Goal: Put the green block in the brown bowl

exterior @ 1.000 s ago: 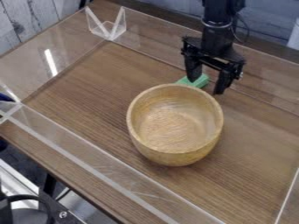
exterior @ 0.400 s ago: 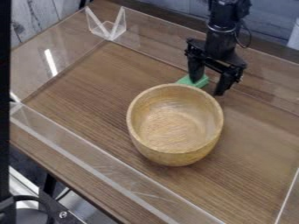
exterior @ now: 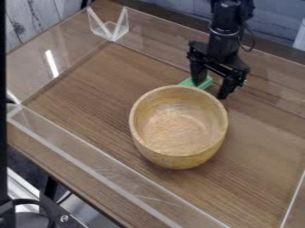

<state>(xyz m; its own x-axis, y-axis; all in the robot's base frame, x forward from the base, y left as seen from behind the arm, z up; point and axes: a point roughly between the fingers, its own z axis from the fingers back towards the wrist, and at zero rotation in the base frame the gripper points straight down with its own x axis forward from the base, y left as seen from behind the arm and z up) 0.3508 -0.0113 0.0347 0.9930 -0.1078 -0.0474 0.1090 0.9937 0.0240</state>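
Wooden table (exterior: 84, 98) inside clear walls | brown bowl (exterior: 179, 126) centre | green block (exterior: 202, 82) just behind bowl | gripper (exterior: 217, 78) pointing down over block, fingers apart

Brown bowl (exterior: 179, 126) seen upright on wooden tabletop (exterior: 95, 89), near centre, interior bare. Green block (exterior: 204, 82) lying on tabletop just beyond bowl's far right rim, partly hidden. Black pincer (exterior: 217, 80) pointed straight down over block, jaws spread wide, left finger over it, right finger off to its right; contact not discernible. Clear walls (exterior: 71, 142) seen around tabletop edges.
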